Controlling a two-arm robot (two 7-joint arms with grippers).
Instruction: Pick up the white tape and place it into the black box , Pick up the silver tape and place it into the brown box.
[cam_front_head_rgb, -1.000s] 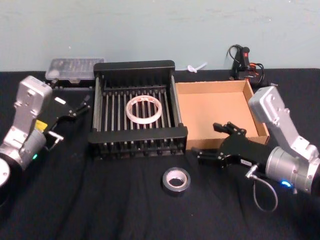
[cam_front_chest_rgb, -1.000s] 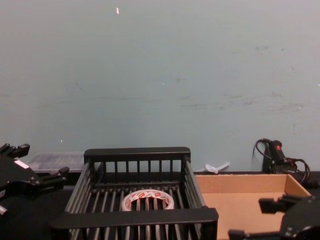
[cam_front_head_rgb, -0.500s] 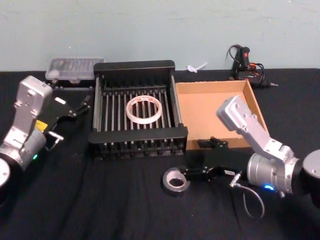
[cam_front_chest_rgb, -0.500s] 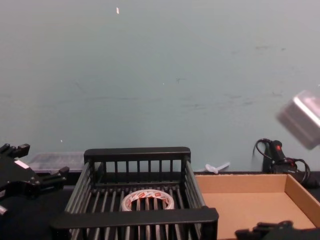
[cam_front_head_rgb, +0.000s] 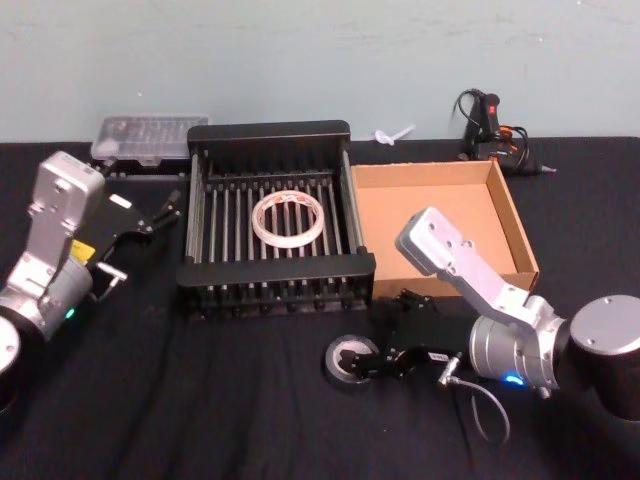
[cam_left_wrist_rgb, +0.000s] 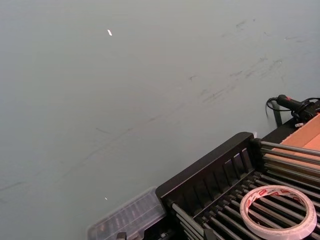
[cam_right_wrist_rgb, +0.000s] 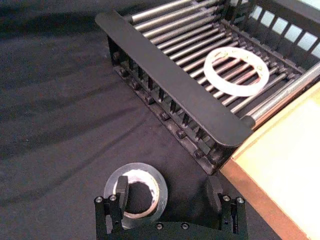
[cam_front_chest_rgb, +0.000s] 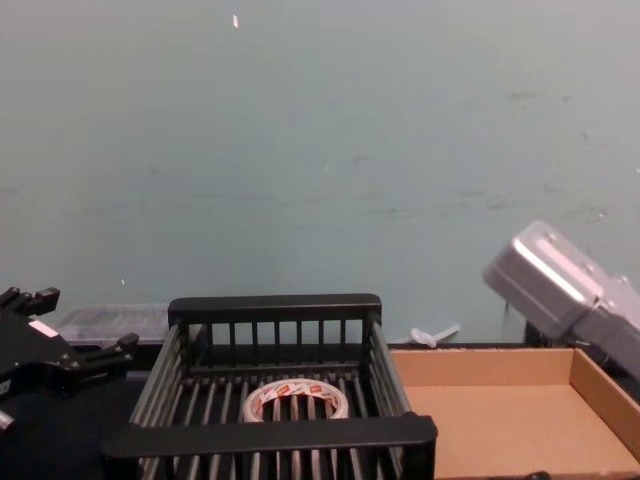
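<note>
near: the right gripper (cam_right_wrist_rgb: 167, 197) has come down from beside the brown box (cam_front_head_rgb: 440, 222) onto the silver tape (cam_right_wrist_rgb: 136, 194), which lies on the black cloth (cam_front_head_rgb: 200, 400) just near of the black box (cam_front_head_rgb: 275, 280). its fingers are apart, one in the roll's core, the other outside and clear of the roll; the grasp is judged about to close. middle: the white tape (cam_front_head_rgb: 289, 220) lies unmoved in the black box. far left: the left gripper (cam_front_head_rgb: 150, 218) stays parked, fingers apart.
</note>
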